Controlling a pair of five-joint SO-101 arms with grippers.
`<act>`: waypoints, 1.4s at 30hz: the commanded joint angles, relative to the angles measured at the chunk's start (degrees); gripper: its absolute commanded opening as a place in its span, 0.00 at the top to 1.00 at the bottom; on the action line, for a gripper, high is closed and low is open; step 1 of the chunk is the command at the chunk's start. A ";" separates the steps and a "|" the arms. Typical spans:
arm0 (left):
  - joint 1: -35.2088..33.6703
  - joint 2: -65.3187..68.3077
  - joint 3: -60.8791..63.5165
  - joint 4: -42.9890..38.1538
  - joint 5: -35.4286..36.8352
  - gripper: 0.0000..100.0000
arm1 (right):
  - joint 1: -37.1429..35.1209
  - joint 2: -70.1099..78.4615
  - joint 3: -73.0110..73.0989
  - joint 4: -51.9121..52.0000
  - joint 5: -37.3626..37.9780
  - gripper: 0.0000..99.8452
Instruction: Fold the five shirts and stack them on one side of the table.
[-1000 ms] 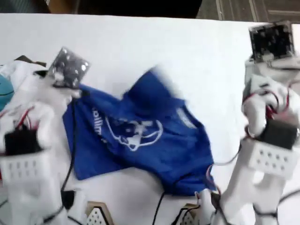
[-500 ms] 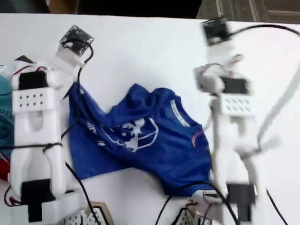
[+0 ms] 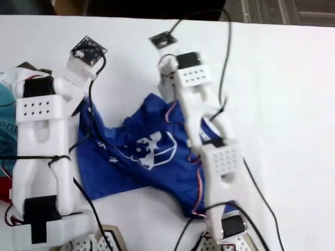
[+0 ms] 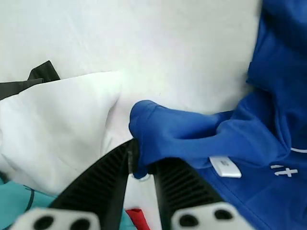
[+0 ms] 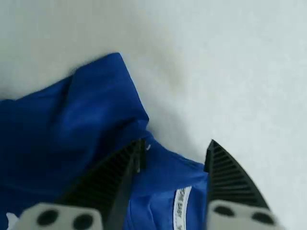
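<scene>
Nearest the arm bases, the blue shirt (image 3: pixel 131 172) lay crumpled on the white table (image 3: pixel 293 78), its front hem close to the near edge. It had drawn in over the last second. What had been a wider, still-flapping spread had settled into a narrower, bunched heap in the middle of the table.

On the left, the left arm (image 3: pixel 39 130) had risen from a low crouch and then kept its place. The left gripper (image 4: pixel 142 165) stayed clenched on a rolled edge of the shirt's left side, holding that corner up just beside a white garment (image 4: pixel 57 120) and a teal cloth (image 4: pixel 19 211) at the table's left edge.

The bigger change was the right arm (image 3: pixel 220 162). A second before it had been folded up at the right edge, well apart from the shirt. It had then swung inward and now stretched across the cloth toward the far end. There the right gripper (image 5: pixel 172 158) hovered with jaws spread wide and empty, over the collar end where a white neck label (image 5: pixel 180 211) showed, with bare table beyond.

By my reading, this was still the spreading-out stage. One corner was secured and a second hold was about to be taken at the collar, so no fold had been made on this shirt yet.
</scene>
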 commanded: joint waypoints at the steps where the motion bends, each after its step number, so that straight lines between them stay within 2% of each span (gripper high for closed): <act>1: 0.35 -0.26 -2.51 1.85 0.26 0.98 | -2.59 8.13 -17.14 1.27 -0.44 0.83; 7: 0.18 -0.26 -2.51 2.99 0.26 0.98 | -6.29 14.37 -26.55 2.33 -0.44 0.80; 11: 0.18 -0.26 -2.51 3.25 0.26 0.98 | -7.25 14.81 -26.11 1.36 -0.44 0.77; 22: 0.26 -0.26 -2.51 3.25 0.26 0.98 | -7.16 18.42 -21.98 0.40 -0.44 0.77; 25: 0.26 -0.35 -2.51 3.25 0.26 0.98 | -7.25 19.56 -21.98 0.57 -0.44 0.84; 28: 0.26 -0.35 -2.51 3.25 0.26 0.98 | -7.16 20.00 -21.98 0.57 -0.44 0.99; 33: 0.18 -0.35 -2.51 3.25 0.26 0.98 | -6.20 19.12 -23.03 0.75 -0.44 0.98; 42: 0.53 -0.26 -2.51 3.34 0.26 0.98 | -2.15 8.75 -32.53 7.25 0.09 0.98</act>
